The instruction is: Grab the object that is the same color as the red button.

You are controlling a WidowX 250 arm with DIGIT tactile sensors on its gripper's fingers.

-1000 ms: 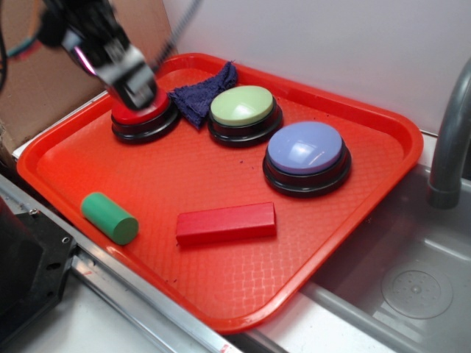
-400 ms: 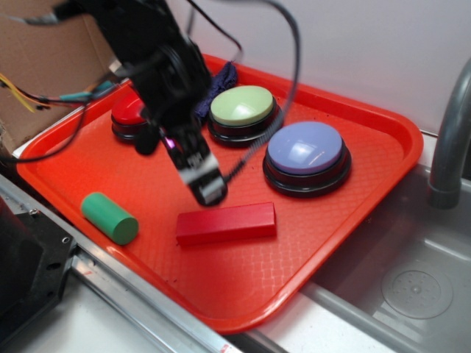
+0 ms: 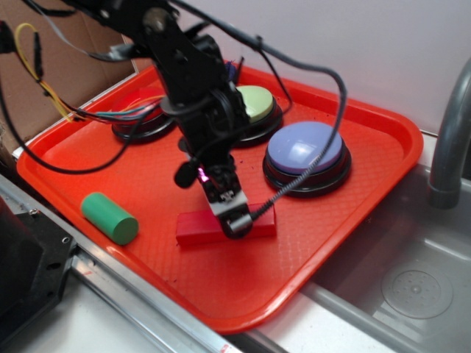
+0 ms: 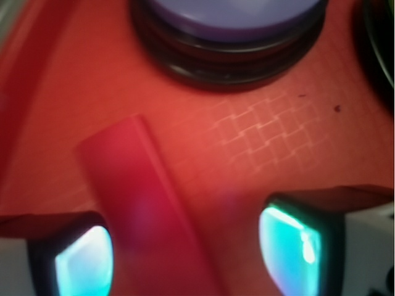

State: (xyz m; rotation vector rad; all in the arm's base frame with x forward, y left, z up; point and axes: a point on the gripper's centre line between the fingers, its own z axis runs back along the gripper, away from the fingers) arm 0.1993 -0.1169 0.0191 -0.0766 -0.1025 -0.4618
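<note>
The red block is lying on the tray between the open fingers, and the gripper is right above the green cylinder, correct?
Not quite. In the exterior view the gripper is above the red block, not the green cylinder, which lies apart on the tray. The rest holds.

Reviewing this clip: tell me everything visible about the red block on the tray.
The red block is a plain, smooth, solid red bar, long and rectangular, lying flat on the orange-red tray near its front edge, in front of the lavender button. Its middle is hidden in the exterior view by the gripper. The wrist view shows it running diagonally between the open fingers, closer to the left one; contact cannot be told.
</note>
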